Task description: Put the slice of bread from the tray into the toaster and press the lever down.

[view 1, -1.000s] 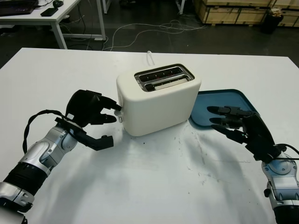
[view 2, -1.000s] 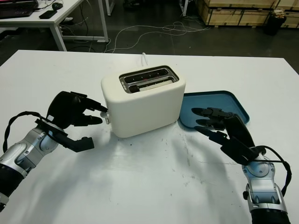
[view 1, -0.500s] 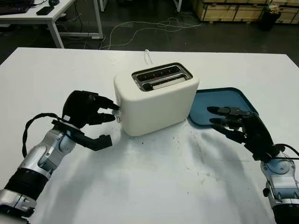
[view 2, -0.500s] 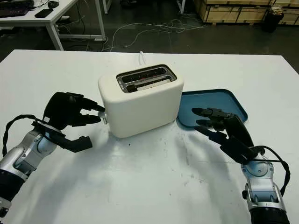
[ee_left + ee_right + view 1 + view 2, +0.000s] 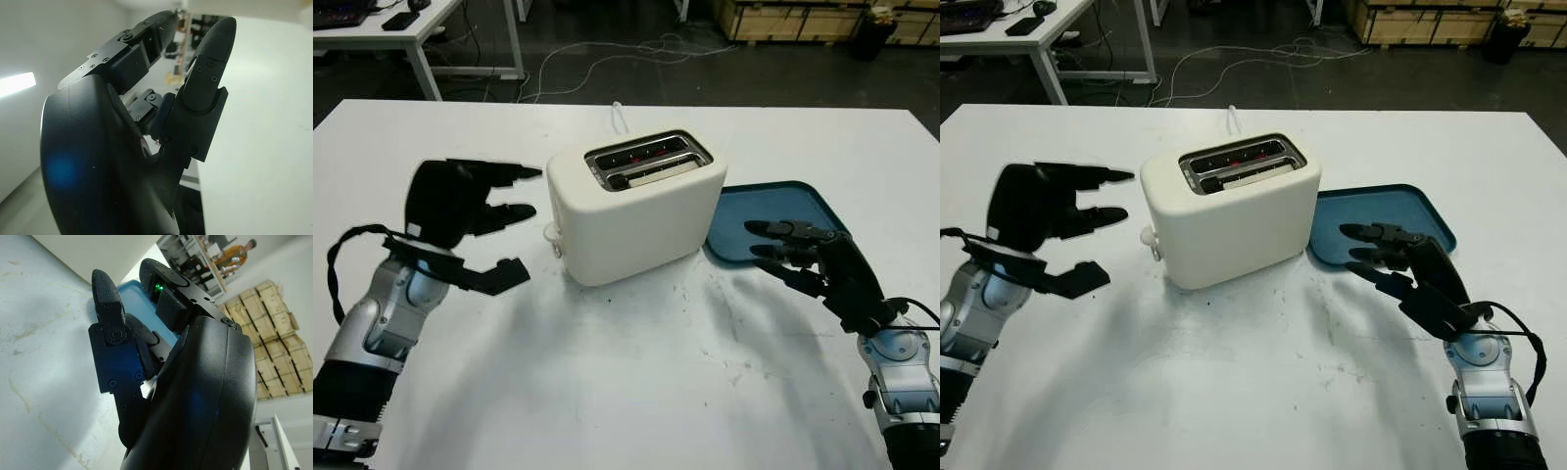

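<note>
Left eye view first: the left hand [image 5: 460, 211] has drawn back from the toaster's [image 5: 636, 206] end — half a second ago its fingertips were at the lever [image 5: 551, 232], and now it hovers up and to the left, its upper fingertip close beside the white casing, open and holding nothing. The lever sits low on that end face as a small pale knob, and I judge it pressed down, since a red glow shows inside the slots. The bread slice [image 5: 658, 172] stands in the nearer slot, its pale top edge just visible below the chrome rim. So both parts of the task look done, and the withdrawal reads as the closing move rather than a failed press — though how far the lever travelled cannot be told for certain.

Further right, the blue tray [image 5: 783, 211] lies just beside the toaster with no bread on it. The right hand [image 5: 813, 264] is over the tray's near edge, open and empty, in the same place as a moment before.

No brand, label or writing can be read on the toaster, the tray or the hands
</note>
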